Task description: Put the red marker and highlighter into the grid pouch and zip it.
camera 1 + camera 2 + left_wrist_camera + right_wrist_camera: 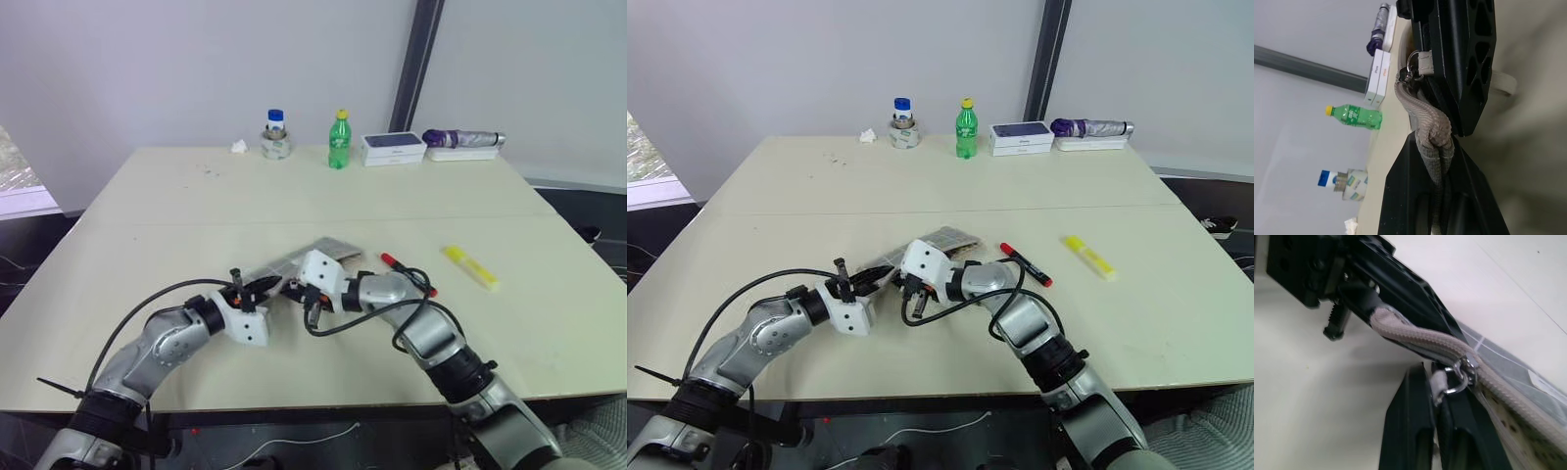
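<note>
Grey grid pouch (328,251) mid-frame: my left tool (1442,147) clamps zipper end, right tool (1437,389) clamps pull tab (1439,381). Risk: tab slips when tugged; red marker (408,273), highlighter (469,266) on worktop (196,206), not yet packed.

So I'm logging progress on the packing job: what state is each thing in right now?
grid pouch: tilted, held up off the table at its zipper edge by both pincers.
left pincer: shut on the pouch's end.
right pincer: shut on the zipper pull tab.
red marker: lying loose on the table, not in the pouch.
highlighter: lying loose on the table, capped, not in the pouch.
green bottle: upright, capped.
</note>
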`<control>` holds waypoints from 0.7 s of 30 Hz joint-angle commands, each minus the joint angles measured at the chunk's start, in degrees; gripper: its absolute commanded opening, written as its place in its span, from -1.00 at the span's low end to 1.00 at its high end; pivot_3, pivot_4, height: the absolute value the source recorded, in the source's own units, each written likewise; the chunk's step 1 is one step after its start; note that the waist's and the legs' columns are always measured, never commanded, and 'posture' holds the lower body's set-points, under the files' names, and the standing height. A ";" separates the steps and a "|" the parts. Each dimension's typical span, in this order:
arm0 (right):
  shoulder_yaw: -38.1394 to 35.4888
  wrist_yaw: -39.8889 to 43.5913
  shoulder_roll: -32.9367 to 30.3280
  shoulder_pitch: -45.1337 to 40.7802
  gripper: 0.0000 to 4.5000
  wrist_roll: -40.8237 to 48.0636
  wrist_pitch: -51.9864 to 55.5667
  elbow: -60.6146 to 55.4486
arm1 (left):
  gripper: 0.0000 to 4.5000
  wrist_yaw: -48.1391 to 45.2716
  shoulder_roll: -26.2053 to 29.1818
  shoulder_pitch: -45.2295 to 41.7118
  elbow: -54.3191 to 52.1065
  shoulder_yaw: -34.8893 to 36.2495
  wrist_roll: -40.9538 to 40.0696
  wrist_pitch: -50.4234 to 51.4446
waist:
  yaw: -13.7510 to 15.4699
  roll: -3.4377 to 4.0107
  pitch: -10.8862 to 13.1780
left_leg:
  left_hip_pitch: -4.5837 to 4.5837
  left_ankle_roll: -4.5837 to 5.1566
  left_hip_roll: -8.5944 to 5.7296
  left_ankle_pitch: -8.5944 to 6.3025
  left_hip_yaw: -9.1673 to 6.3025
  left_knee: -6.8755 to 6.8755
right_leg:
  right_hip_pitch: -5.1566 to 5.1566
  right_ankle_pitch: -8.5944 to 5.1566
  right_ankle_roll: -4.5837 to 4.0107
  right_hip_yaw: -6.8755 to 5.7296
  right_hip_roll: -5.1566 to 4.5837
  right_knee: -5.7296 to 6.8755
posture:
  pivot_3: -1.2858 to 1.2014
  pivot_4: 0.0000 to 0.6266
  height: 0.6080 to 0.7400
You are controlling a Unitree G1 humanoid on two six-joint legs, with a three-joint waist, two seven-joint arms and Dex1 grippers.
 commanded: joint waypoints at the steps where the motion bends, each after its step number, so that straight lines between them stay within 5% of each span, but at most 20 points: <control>1: -0.20 0.14 -0.14 -1.01 -0.95 -1.27 -2.30 -0.16 | -1.00 1.34 1.25 0.81 -0.78 0.38 -0.23 -1.94 | 0.06 0.00 0.00 | 0.00 0.00 0.00 0.00 0.00 0.00 | 0.00 0.00 0.00 0.01 0.00 0.00 | 0.03 -0.52 1.00; 16: -0.76 2.44 -1.10 1.51 -0.95 -2.51 -6.95 -1.83 | -1.00 3.82 -0.91 0.39 -1.03 1.46 -0.60 2.31 | 0.01 0.00 0.00 | -0.01 0.00 -0.01 0.00 0.03 0.00 | -0.02 0.00 0.00 0.03 0.00 0.01 | 0.03 -0.52 1.00; 21: -5.36 1.47 -6.07 6.35 -0.10 -2.73 -7.83 -6.10 | -1.00 4.10 -0.90 0.64 -1.22 1.37 -0.43 2.52 | 0.50 -0.01 0.00 | -0.02 0.00 -0.02 0.00 0.03 0.02 | -0.01 0.00 0.00 0.02 -0.02 0.01 | 0.03 -0.52 1.00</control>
